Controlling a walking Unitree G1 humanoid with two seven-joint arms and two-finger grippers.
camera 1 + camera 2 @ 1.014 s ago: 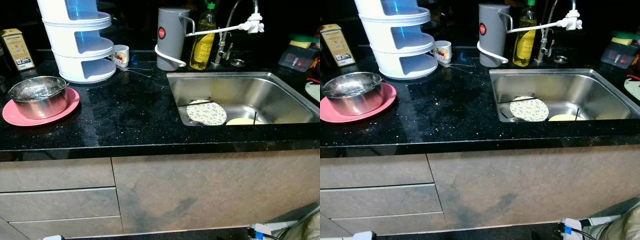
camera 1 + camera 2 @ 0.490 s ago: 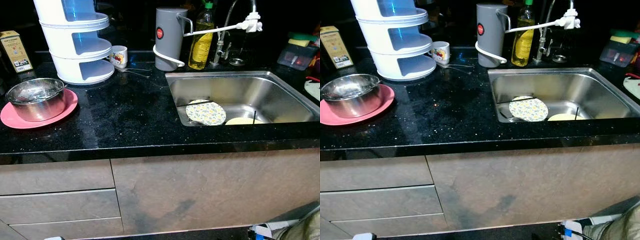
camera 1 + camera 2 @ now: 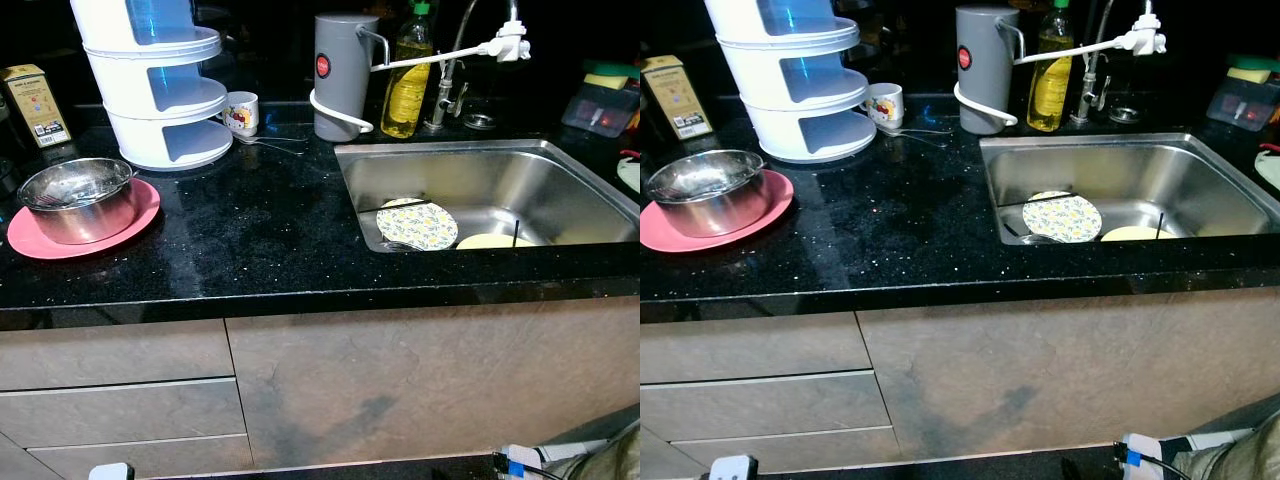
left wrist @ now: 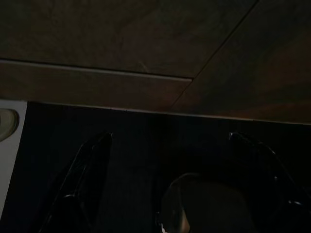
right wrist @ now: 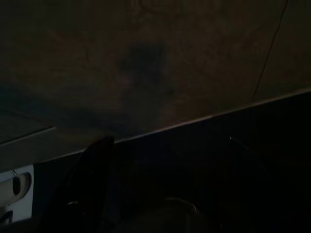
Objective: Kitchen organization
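Black counter (image 3: pixel 270 225): steel bowl (image 3: pixel 75 198) on pink plate (image 3: pixel 30 232).

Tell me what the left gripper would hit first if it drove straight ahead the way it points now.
Probably the dark floor strip below the grey-brown cabinet front; the left gripper hangs open, moving slowly, pointing down there. The view is dim, so depth is uncertain.

A black speckled bench (image 3: pixel 270 230) runs the full width above grey-brown drawer fronts. Near its left edge lies a pink plate (image 3: pixel 35 232). Along the back edge, from the left corner, stand a small yellow carton (image 3: pixel 35 103), a white three-tier container (image 3: pixel 160 85), a patterned mug (image 3: pixel 240 112) with a spoon (image 3: pixel 270 142) lying just beside it, a grey jug (image 3: pixel 338 75) and a yellow oil bottle (image 3: pixel 408 80). A steel sink (image 3: pixel 460 170) is set into the bench's right part.
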